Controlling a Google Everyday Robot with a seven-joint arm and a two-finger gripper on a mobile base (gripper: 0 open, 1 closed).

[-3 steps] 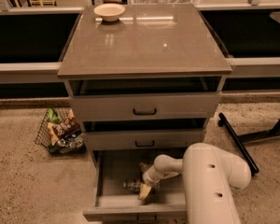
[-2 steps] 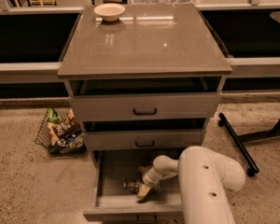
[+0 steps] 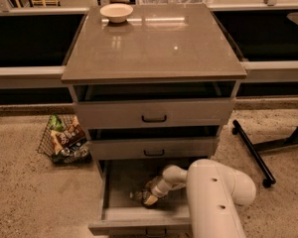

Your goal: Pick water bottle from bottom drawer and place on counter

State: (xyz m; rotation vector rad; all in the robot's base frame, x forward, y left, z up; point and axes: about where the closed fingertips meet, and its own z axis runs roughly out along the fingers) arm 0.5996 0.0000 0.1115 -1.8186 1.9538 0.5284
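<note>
A bowl (image 3: 116,12) is sitting on the desk's (image 3: 154,48) far left corner. A basket (image 3: 64,143) of packets is resting on the floor (image 3: 20,202), left of two drawers (image 3: 154,114). My end effector (image 3: 150,198) is hanging below them.

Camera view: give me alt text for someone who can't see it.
The robot's gripper reaches into the open bottom drawer at a water bottle lying on its floor. Above, the counter holds a cream bowl; a wire basket sits nearby.
</note>
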